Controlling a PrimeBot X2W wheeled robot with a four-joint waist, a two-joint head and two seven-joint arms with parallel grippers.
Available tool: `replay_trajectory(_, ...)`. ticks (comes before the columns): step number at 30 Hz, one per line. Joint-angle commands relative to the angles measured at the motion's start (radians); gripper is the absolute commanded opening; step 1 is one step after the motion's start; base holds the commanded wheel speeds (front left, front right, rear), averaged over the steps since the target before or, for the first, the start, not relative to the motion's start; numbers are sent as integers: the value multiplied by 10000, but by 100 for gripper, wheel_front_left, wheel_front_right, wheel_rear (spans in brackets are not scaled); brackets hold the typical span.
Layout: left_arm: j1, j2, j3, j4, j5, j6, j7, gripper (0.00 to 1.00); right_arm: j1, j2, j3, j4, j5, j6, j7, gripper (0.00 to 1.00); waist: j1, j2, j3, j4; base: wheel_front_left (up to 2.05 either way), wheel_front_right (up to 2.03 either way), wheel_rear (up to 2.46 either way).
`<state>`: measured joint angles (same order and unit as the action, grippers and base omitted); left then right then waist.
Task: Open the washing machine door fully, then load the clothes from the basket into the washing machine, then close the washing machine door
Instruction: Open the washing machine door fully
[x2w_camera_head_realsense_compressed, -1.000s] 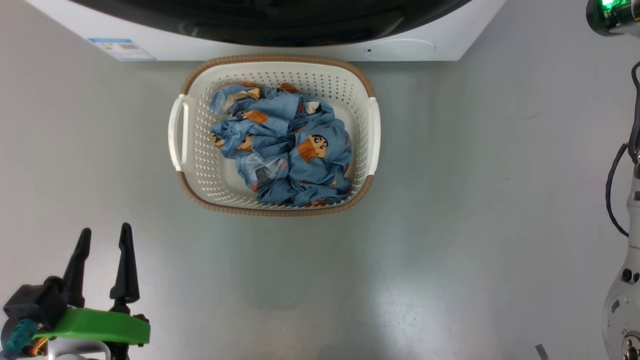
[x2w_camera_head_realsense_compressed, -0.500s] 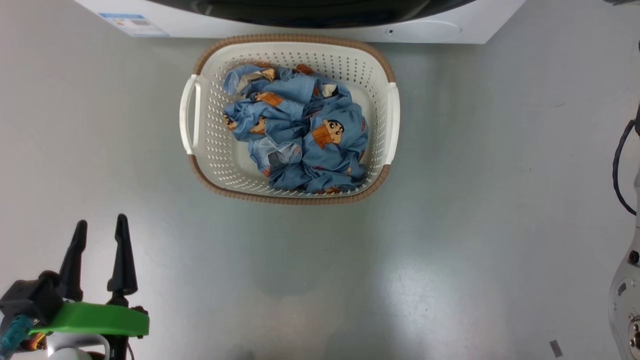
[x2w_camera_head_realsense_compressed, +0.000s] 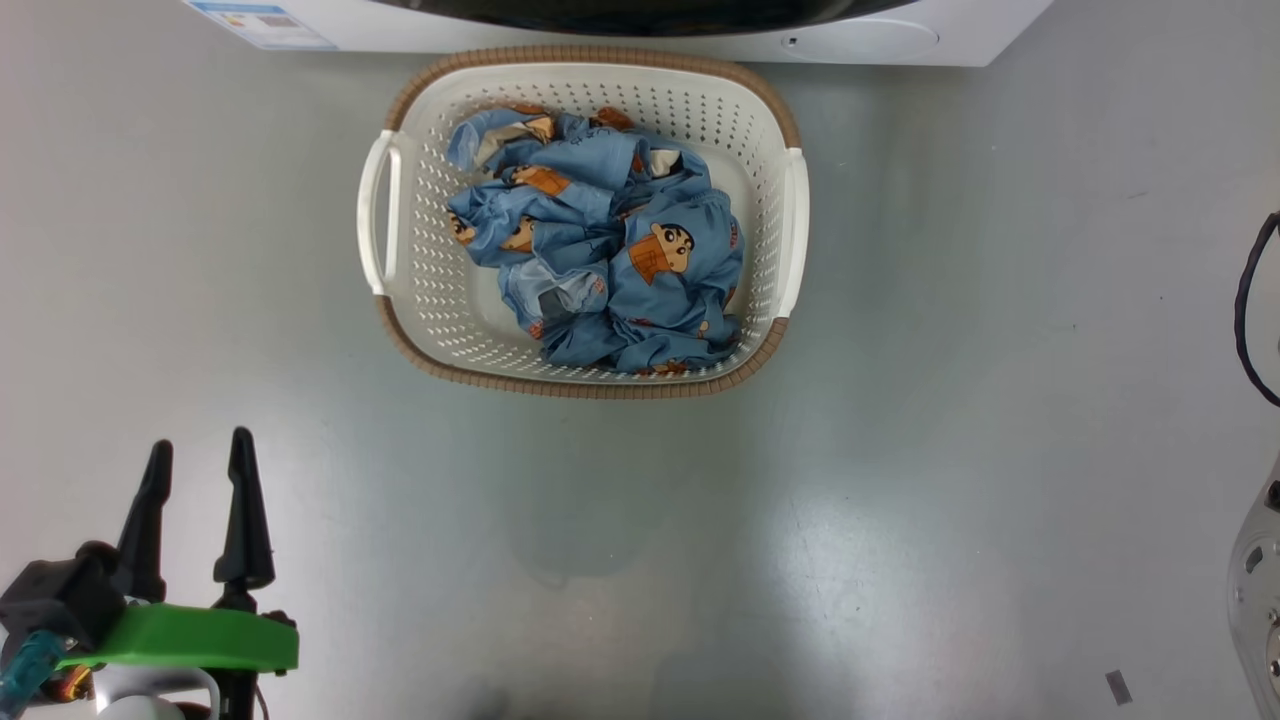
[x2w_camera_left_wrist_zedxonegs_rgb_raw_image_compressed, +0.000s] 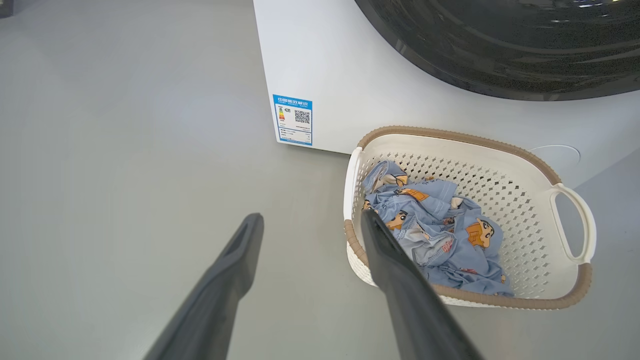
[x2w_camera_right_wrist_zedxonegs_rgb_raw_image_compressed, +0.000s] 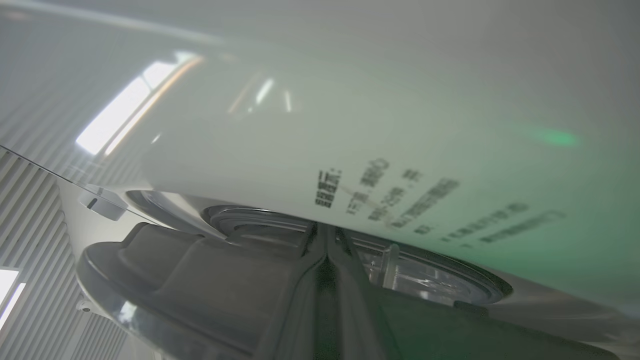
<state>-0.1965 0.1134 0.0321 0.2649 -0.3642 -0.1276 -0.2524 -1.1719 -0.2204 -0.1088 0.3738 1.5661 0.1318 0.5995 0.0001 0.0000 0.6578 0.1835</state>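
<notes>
The cream basket with a brown rim stands on the floor right against the washing machine. The light blue clothes lie heaped in it. The washing machine door shows as a black strip at the head view's top edge. My left gripper hovers open and empty at the lower left, well short of the basket. The left wrist view has the clothes and door off to the right. My right gripper is shut, tips at a seam under a white printed panel; nothing shows held.
Grey floor spreads around the basket. A blue label is stuck low on the machine's front. My right arm's pale forearm and a black cable run along the head view's right edge.
The head camera has shifted, so the basket and machine sit higher in the picture. The green-lit right wrist has left the top right corner. Both grippers keep their states.
</notes>
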Motion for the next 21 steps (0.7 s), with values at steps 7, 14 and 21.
replay_trajectory(7, -18, 237, 380, -176, -24, -31, -94, 100, -197, 108, 325, -185, -39, -11, 387, 0, -1, 0, 64, -96, 0, 0, 0)
replay_trajectory(14, 22, 367, 423, -140, -42, -31, -94, 100, -74, 150, 550, -186, -84, -11, 568, 0, -1, 0, 61, -239, 0, 0, 0)
replay_trajectory(21, 51, 432, 439, -31, -22, -31, -94, 100, 91, 227, 775, -203, -10, -11, 877, 0, -1, 0, 14, -409, 0, 0, 0)
